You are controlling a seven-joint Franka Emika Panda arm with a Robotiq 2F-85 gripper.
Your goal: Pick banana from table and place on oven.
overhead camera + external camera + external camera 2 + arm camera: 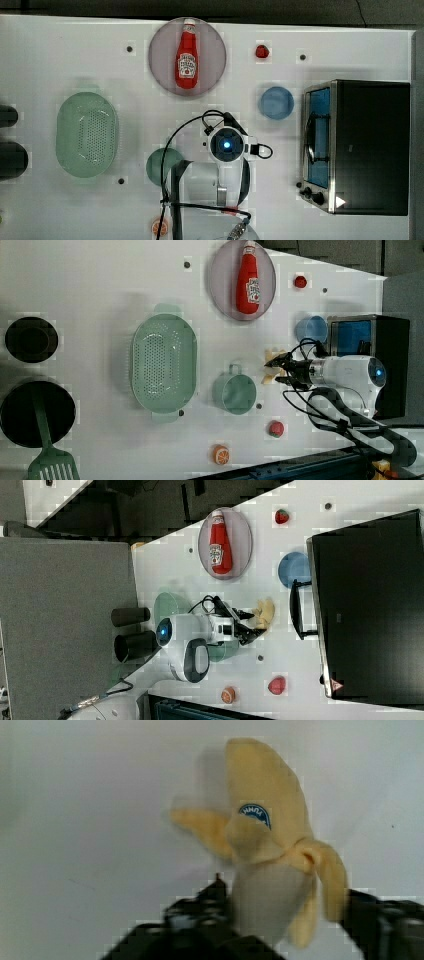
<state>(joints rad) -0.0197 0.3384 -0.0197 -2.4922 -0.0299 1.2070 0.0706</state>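
Note:
A plush peeled banana [265,845] with a blue sticker sits between my gripper's [290,920] dark fingers, which press on its white lower part. In the left view the gripper [281,371] holds the banana [270,371] over the white table [100,280], between a green cup [235,392] and the oven [392,340]. In the right view the banana [264,613] lies just at the oven's [370,605] bar handle side, held at the gripper [250,626]. The oven [372,145] has a black top, and its door faces the arm.
A ketchup bottle [187,54] lies on a grey plate. A blue bowl [276,102] stands near the oven's door. A green colander [86,134], a red strawberry [262,51], an orange slice [220,454] and a second strawberry [275,428] are spread around.

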